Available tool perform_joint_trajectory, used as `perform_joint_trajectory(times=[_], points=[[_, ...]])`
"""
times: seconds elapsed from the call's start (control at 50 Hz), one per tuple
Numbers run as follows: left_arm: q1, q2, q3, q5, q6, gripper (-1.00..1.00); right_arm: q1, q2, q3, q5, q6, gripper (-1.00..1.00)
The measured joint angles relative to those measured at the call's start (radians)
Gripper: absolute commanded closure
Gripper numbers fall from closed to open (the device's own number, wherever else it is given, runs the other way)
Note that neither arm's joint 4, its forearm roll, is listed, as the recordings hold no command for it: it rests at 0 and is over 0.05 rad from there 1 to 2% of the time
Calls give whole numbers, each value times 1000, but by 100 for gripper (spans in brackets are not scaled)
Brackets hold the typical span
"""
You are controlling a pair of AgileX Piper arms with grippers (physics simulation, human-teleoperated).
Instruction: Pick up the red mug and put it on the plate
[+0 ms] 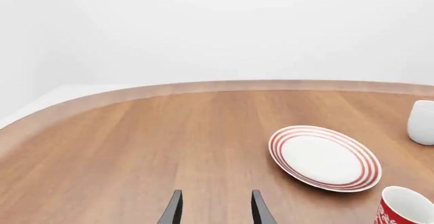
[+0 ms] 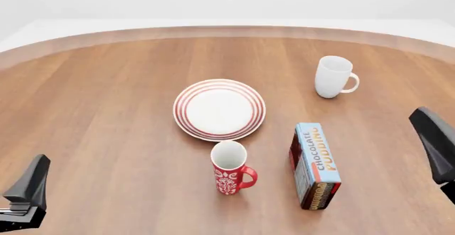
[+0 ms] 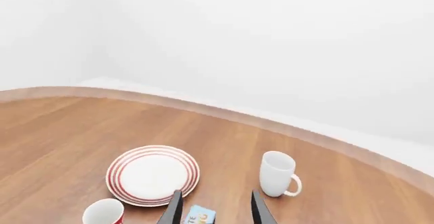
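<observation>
The red mug (image 2: 230,168) stands upright on the wooden table just in front of the plate (image 2: 219,108), its handle toward the right; it also peeks in as the red mug (image 1: 405,209) and the red mug (image 3: 103,214). The plate (image 1: 324,157), white with red rings, lies bare; the right wrist view also takes in the plate (image 3: 153,174). My left gripper (image 1: 214,210) is open over bare wood, far to the left of the mug. My right gripper (image 3: 214,209) is open too, far to the mug's right. Nothing sits between either pair of fingers.
A plain white mug (image 2: 333,77) stands at the back right, also seen as the white mug (image 3: 277,174). A chocolate pudding box (image 2: 315,165) lies right of the red mug. The table's curved far edge (image 2: 227,31) runs across the back.
</observation>
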Motion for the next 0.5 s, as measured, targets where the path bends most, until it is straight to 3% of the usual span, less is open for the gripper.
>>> perform_joint_trajectory(times=[0.28, 0.5], points=[[0, 0, 0, 0, 0, -100, 158, 146, -135, 94, -90, -100], [0, 0, 0, 0, 0, -100, 252, 232, -187, 164, -121, -100]])
